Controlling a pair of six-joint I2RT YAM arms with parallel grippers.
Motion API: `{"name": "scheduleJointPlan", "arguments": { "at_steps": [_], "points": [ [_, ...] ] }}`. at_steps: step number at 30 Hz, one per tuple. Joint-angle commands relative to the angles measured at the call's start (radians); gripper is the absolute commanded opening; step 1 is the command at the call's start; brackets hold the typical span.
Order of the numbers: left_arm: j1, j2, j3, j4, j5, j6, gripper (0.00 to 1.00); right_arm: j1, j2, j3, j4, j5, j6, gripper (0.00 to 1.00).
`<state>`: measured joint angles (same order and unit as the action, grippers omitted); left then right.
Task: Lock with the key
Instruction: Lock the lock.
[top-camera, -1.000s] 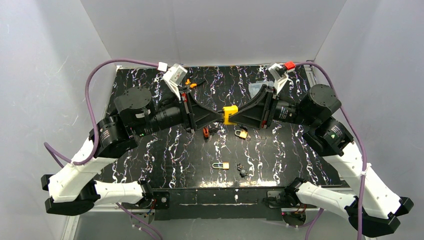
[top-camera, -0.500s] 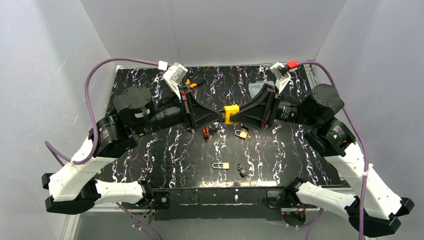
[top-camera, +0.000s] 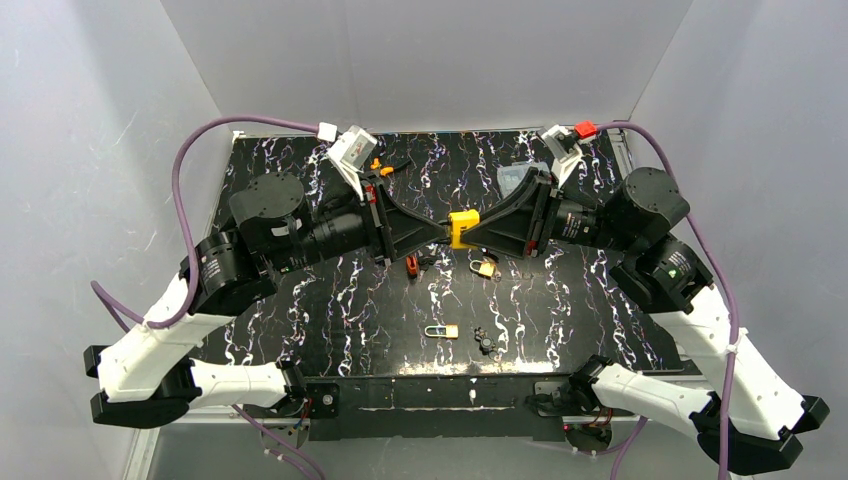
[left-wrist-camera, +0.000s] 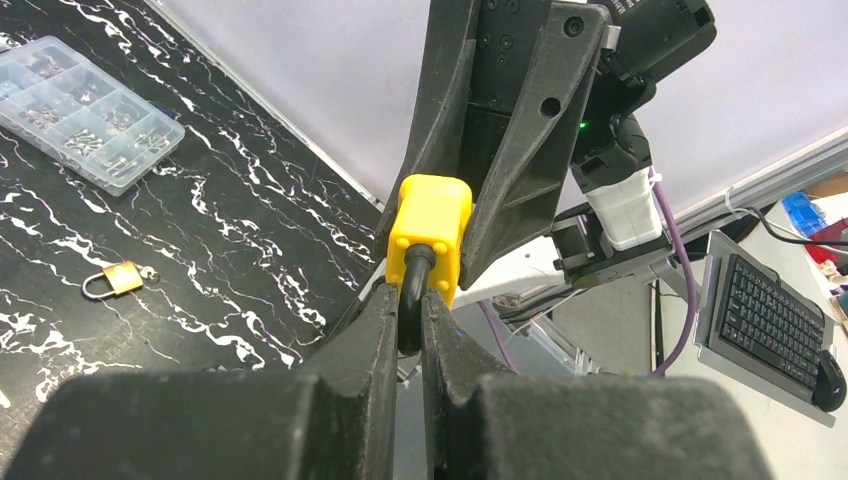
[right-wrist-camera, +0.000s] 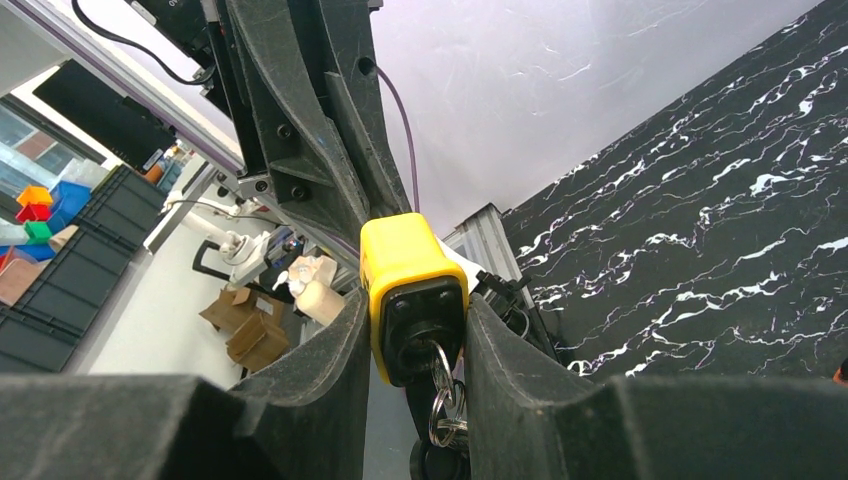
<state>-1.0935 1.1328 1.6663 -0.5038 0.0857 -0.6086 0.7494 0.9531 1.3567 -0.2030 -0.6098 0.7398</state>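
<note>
A yellow padlock (top-camera: 461, 228) hangs in mid-air above the table's middle, between both grippers. My left gripper (left-wrist-camera: 408, 312) is shut on its black shackle (left-wrist-camera: 412, 290), coming from the left. My right gripper (right-wrist-camera: 415, 335) is shut on the yellow body (right-wrist-camera: 405, 255) from the right. In the right wrist view the key (right-wrist-camera: 434, 352) sits in the keyhole on the black end face, and its metal rings (right-wrist-camera: 442, 400) dangle between my fingers. From above, the two grippers (top-camera: 440, 232) (top-camera: 472, 234) meet tip to tip at the padlock.
On the black marbled table (top-camera: 330, 310) a small brass padlock (top-camera: 484, 268) lies below the grippers. Nearer me are another small lock (top-camera: 441, 331) and a black bit (top-camera: 486, 342). A red piece (top-camera: 411, 265) lies left of centre. A clear parts box (left-wrist-camera: 85, 110) sits at the back.
The right arm's rear joints have shifted slightly to the right. The padlock and both grips stay where they were.
</note>
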Motion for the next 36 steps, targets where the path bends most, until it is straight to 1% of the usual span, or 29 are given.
{"name": "scheduleJointPlan", "arguments": {
  "at_steps": [1,9,12,15,16,23,27,31,34,36],
  "points": [
    [-0.051,0.175,-0.086,0.018,0.083,-0.034,0.00,0.074,0.053,0.058,0.205,-0.068,0.006,0.01],
    [-0.051,0.146,-0.103,0.022,0.058,-0.033,0.00,0.076,0.052,0.051,0.205,-0.061,0.002,0.01],
    [-0.051,0.102,-0.123,0.030,-0.010,-0.037,0.00,0.076,0.034,0.038,0.157,-0.044,-0.018,0.01],
    [-0.051,0.029,-0.158,0.044,-0.119,-0.043,0.00,0.076,-0.005,0.006,0.116,-0.006,-0.049,0.02],
    [-0.051,0.006,-0.168,0.046,-0.148,-0.045,0.00,0.075,-0.019,-0.009,0.112,0.007,-0.055,0.06],
    [-0.049,-0.106,-0.226,0.061,-0.258,-0.067,0.00,0.061,-0.064,-0.076,0.111,0.027,-0.062,0.46],
    [-0.048,-0.143,-0.212,0.030,-0.302,-0.036,0.00,0.038,-0.101,-0.113,0.106,0.037,-0.083,0.65],
    [-0.038,-0.157,-0.154,-0.019,-0.298,0.015,0.00,-0.013,-0.147,-0.161,0.113,0.027,-0.088,0.74],
    [-0.035,-0.160,-0.121,-0.032,-0.258,0.045,0.00,-0.079,-0.170,-0.202,0.155,-0.023,-0.059,0.76],
    [-0.033,-0.162,-0.113,-0.024,-0.220,0.054,0.00,-0.137,-0.173,-0.238,0.229,-0.090,-0.007,0.77]
  ]
}}
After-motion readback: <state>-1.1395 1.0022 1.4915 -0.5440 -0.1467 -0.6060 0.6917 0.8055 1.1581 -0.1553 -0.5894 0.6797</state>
